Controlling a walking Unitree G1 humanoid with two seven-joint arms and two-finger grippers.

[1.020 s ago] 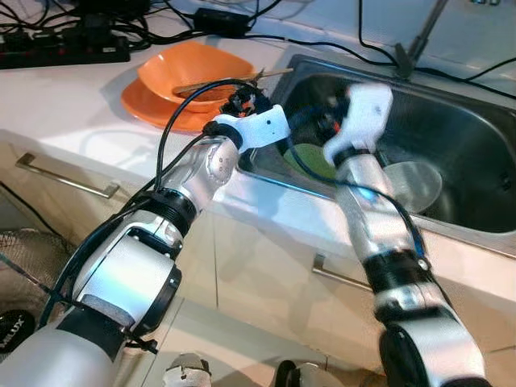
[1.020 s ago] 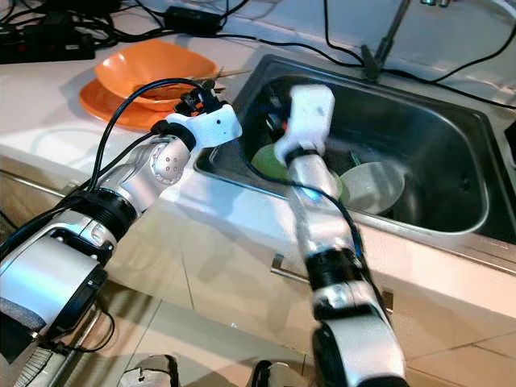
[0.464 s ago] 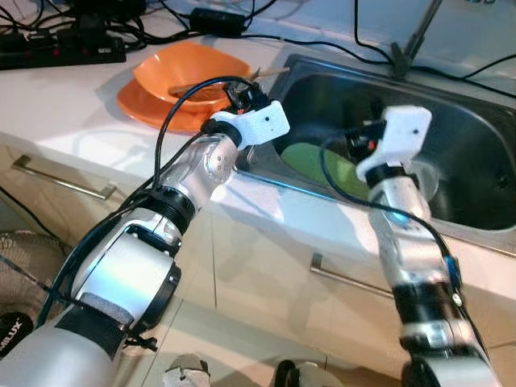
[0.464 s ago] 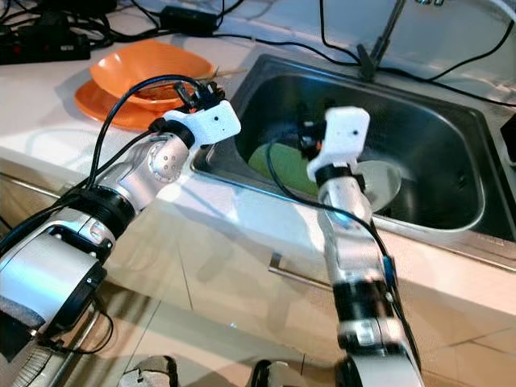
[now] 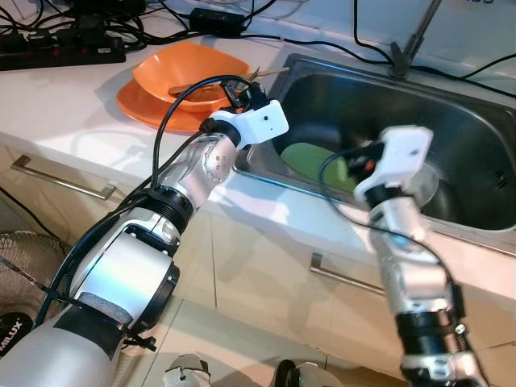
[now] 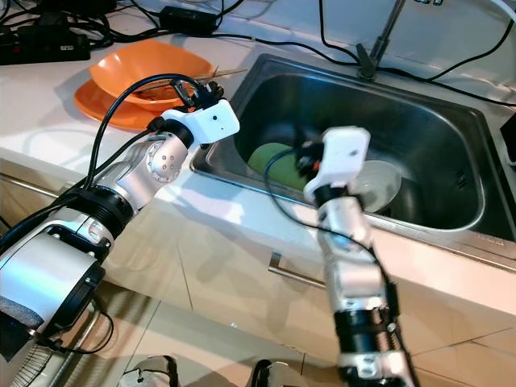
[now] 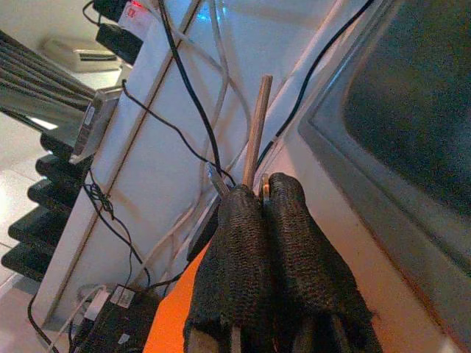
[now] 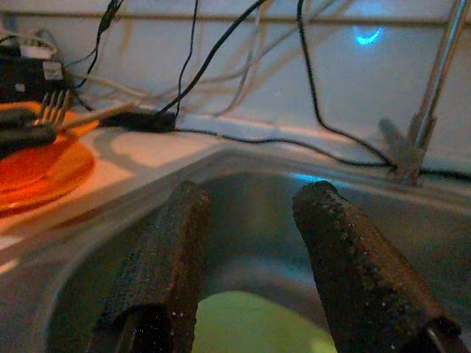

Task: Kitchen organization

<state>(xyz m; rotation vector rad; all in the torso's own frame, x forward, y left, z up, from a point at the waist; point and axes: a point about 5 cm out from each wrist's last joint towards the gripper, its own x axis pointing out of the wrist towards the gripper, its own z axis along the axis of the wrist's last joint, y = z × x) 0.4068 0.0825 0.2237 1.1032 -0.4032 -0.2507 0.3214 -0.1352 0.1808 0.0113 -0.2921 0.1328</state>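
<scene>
A pale wooden utensil [image 5: 272,73] lies across the orange bowl [image 5: 189,64], which sits on an orange plate [image 5: 141,103] on the counter left of the sink. My left gripper [image 5: 242,95] is over the bowl's right rim and shut on the utensil. The handle [image 7: 257,125] sticks out past the closed fingertips [image 7: 283,193]. My right gripper [image 8: 254,198] hangs open and empty over the steel sink [image 5: 322,66], above a green plate [image 5: 310,156] on the sink floor. A clear bowl [image 5: 426,187] lies beside the green plate, partly behind my right wrist.
A faucet stem [image 5: 415,36] rises behind the sink. Black cables and a power strip [image 5: 64,48] crowd the counter's back edge. Below the counter are cabinet fronts with metal handles [image 5: 64,177]. A fan grille [image 5: 16,258] stands on the floor at left.
My right arm has swung from the sink's left side toward its middle and drawn back to the front rim, uncovering the green plate. The left arm has barely moved.
</scene>
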